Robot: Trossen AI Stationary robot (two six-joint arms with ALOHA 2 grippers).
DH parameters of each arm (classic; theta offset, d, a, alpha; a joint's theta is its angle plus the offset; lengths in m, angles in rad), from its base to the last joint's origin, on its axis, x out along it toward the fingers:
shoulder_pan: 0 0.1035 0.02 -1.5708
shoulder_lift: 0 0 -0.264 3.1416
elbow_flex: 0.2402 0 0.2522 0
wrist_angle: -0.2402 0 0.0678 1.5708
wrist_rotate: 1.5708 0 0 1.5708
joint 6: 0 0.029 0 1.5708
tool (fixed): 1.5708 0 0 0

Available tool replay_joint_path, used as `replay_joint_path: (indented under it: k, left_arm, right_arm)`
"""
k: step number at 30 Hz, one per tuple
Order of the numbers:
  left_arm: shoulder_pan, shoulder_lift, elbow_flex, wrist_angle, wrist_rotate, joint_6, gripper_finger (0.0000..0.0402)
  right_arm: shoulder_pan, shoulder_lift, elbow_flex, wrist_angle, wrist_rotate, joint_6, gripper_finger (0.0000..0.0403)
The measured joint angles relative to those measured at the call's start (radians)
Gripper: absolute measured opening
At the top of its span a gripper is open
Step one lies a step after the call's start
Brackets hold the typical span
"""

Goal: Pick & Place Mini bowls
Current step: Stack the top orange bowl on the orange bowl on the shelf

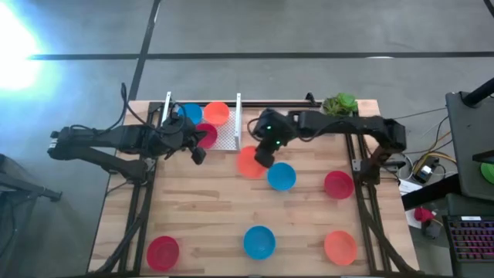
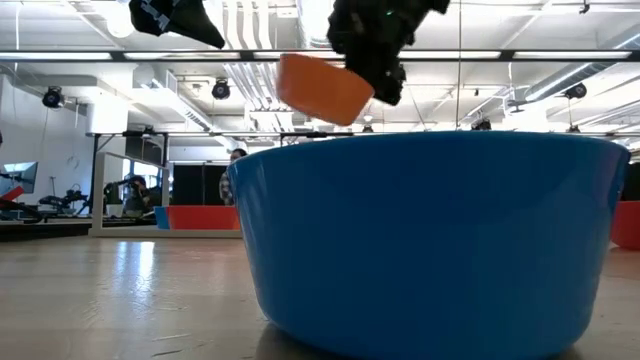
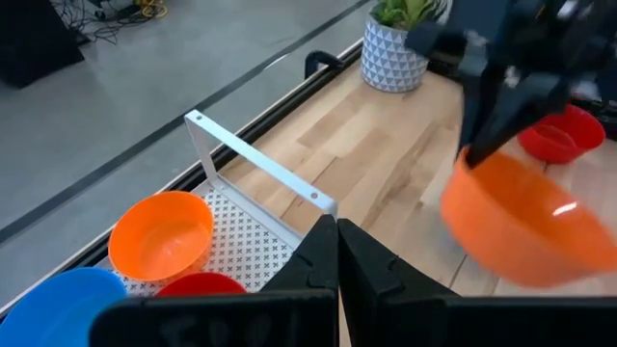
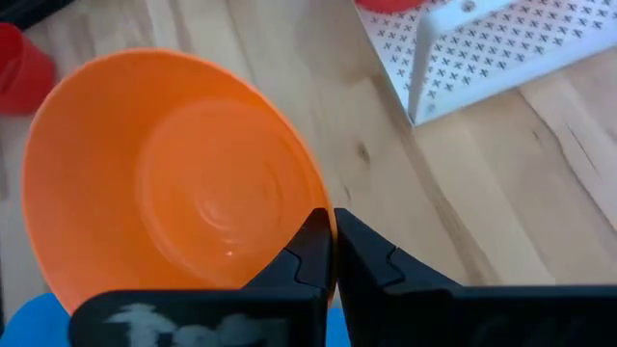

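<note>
My right gripper (image 1: 263, 157) is shut on an orange mini bowl (image 1: 248, 164) and holds it above the table, next to the white perforated tray (image 1: 228, 136). The low view shows this bowl (image 2: 322, 90) in the air. The tray holds a blue bowl (image 1: 188, 114), an orange bowl (image 1: 217, 113) and a red bowl (image 1: 206, 136). My left gripper (image 1: 197, 152) is shut and empty at the tray's near left side. On the table rest on their bases a blue bowl (image 1: 282, 177), a red bowl (image 1: 338, 184), a red bowl (image 1: 163, 252), a blue bowl (image 1: 259, 242) and an orange bowl (image 1: 340, 247). My right gripper pinches the orange bowl's rim (image 4: 314, 189) between its two fingers, one finger inside the bowl and one outside. The bowl is lifted clear of the table and hangs tilted beside the fingers (image 2: 385, 70).
A white plant pot with a green plant (image 1: 340, 103) stands at the table's far right corner. The big blue bowl (image 2: 430, 240) stands right before the low camera. The red bowl (image 3: 562, 136) lies beyond the held bowl.
</note>
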Motion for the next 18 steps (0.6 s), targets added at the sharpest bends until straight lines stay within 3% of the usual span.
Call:
replay_joint_path:
  k: [18]
  left_arm:
    - [0.0,-0.001,0.0,0.021,-0.002,0.029,0.0]
  right_arm:
    - [0.007,0.485,0.382,-0.204,-0.001,-0.061,0.0008]
